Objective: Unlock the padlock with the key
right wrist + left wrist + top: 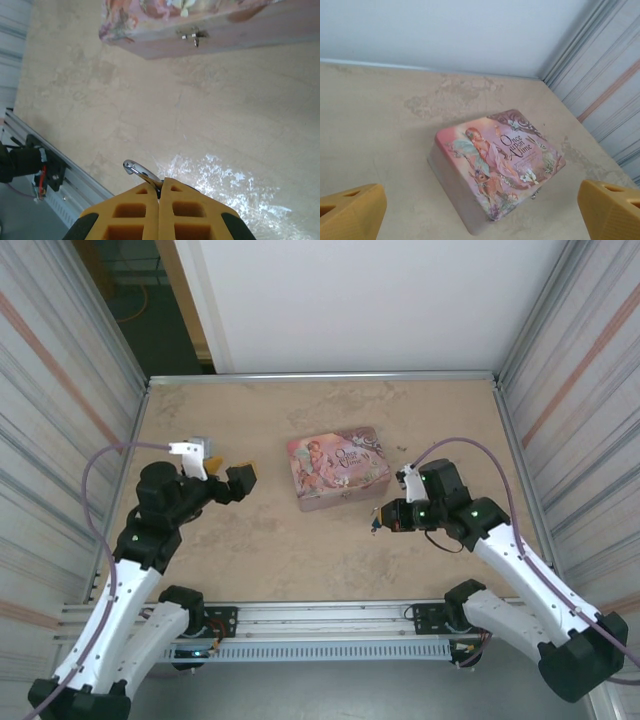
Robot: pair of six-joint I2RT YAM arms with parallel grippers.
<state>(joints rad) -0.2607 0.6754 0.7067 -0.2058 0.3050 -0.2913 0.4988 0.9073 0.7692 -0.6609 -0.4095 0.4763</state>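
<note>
My right gripper [160,182] is shut on the padlock. Only its thin silvery shackle [137,171] curves out to the left above the yellow pads; the blue-teal body is hidden between them. In the top view the right gripper [378,522] hangs well above the table, just right of and in front of the pink tin. The key is hidden or out of view. My left gripper [230,470] is open and holds nothing, hovering left of the tin. Its yellow fingers [350,212] stand wide apart at the bottom corners of the left wrist view.
The pink illustrated tin [338,468] lies shut at the table's middle, its small metal latch [192,36] facing my right gripper. Corrugated walls [560,390] close in both sides, and a metal rail [330,625] runs along the near edge.
</note>
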